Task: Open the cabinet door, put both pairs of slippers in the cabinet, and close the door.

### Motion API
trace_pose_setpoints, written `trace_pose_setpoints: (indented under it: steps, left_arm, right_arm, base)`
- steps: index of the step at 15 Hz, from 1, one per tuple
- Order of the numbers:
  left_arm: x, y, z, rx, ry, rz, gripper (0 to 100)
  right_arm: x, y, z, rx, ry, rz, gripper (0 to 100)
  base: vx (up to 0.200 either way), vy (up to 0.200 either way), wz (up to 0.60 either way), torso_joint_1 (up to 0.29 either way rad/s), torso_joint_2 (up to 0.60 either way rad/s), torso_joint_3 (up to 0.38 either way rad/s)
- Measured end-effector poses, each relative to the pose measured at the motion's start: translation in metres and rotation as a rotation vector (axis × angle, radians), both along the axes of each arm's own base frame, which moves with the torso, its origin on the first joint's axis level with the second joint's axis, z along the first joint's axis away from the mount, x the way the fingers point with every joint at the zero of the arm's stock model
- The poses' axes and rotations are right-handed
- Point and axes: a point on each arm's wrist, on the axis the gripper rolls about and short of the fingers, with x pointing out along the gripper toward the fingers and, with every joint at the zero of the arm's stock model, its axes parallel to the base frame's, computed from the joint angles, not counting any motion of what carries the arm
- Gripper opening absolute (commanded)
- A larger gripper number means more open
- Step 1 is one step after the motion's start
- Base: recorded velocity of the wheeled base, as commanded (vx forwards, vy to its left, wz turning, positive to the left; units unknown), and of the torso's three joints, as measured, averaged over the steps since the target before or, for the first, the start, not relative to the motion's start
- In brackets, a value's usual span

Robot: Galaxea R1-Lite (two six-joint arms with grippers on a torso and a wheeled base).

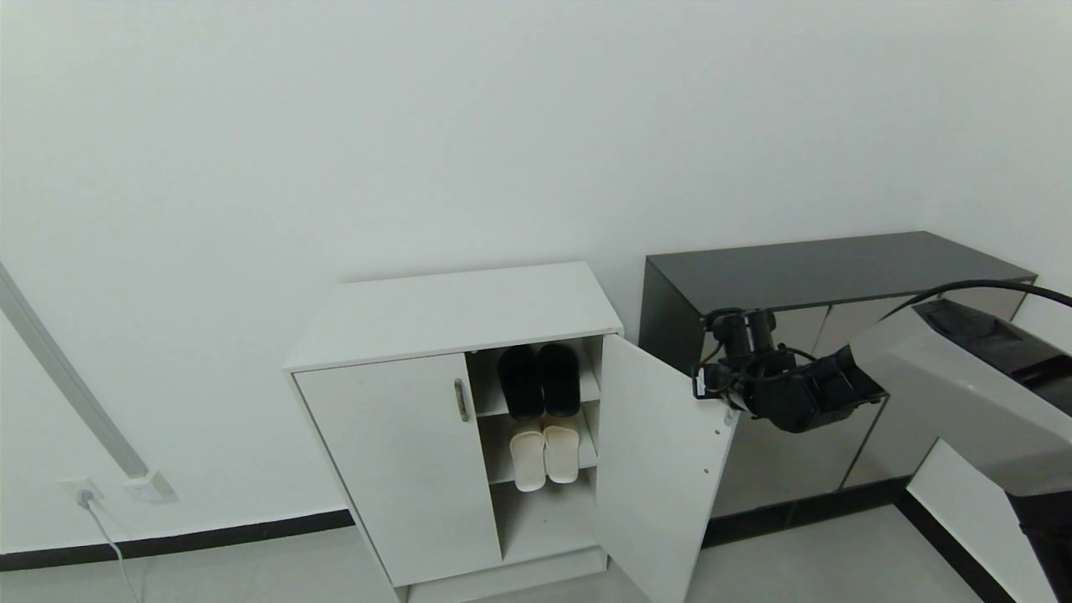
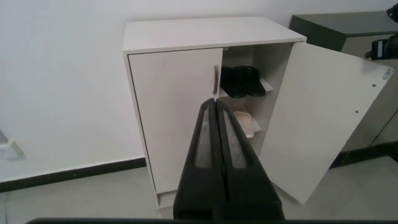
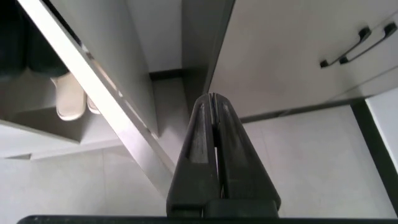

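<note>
Cabinet [image 1: 452,314] of white board stands at the wall before me. On my left side, the left gripper [image 2: 216,102] hangs well apart from it, its fingers pressed together with nothing between them, pointing toward the closed left door [image 1: 402,469] and its handle [image 1: 461,400]. Right of this door the compartment is open. The black slippers [image 1: 540,381] lie side by side on the upper shelf, and the cream slippers [image 1: 544,452] lie on the shelf just below them. Next comes the right door [image 1: 662,452], which stands swung out wide. My right gripper [image 1: 702,387] is just beside its free edge near the top, on the outer side, also pressed together and holding nothing. Whether it touches the board I cannot tell. Behind it is the dark sideboard [image 1: 837,268]. Since both pairs are inside, I judge that only the closing is left, and this is the step in hand. The next move asks me to put the closed fingers flat on the outer face of the right door and push it in an arc around its hinges until it meets the left door. The contact is near the edge, so the fingers could slip off.
</note>
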Motion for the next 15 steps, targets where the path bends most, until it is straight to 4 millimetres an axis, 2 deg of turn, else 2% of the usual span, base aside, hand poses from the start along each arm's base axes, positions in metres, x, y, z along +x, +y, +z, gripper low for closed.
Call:
trace_pose_setpoints:
  steps: [4,8,12,15]
  left_arm:
    - [0.0,0.0,0.0,0.0,-0.001,0.0,0]
    - [0.0,0.0,0.0,0.0,0.0,0.001,0]
    - [0.0,0.0,0.0,0.0,-0.001,0.001,0]
    - [0.0,0.0,0.0,0.0,0.0,0.001,0]
  right_arm:
    - [-0.008,0.002,-0.003,-0.014,0.035,0.01,0]
    - [-0.027,0.015,0.003,-0.026,0.052,0.055,0]
    - [-0.066,0.046,0.01,-0.035,0.081,0.163,0]
    - [-0.095,0.066,0.028,0.014,0.036,0.277,0]
  base:
    - [0.0,0.0,0.0,0.0,0.0,0.0]
    - [0.0,0.0,0.0,0.0,0.0,0.0]
    - [0.0,0.0,0.0,0.0,0.0,0.0]
    - [0.0,0.0,0.0,0.0,0.0,0.0]
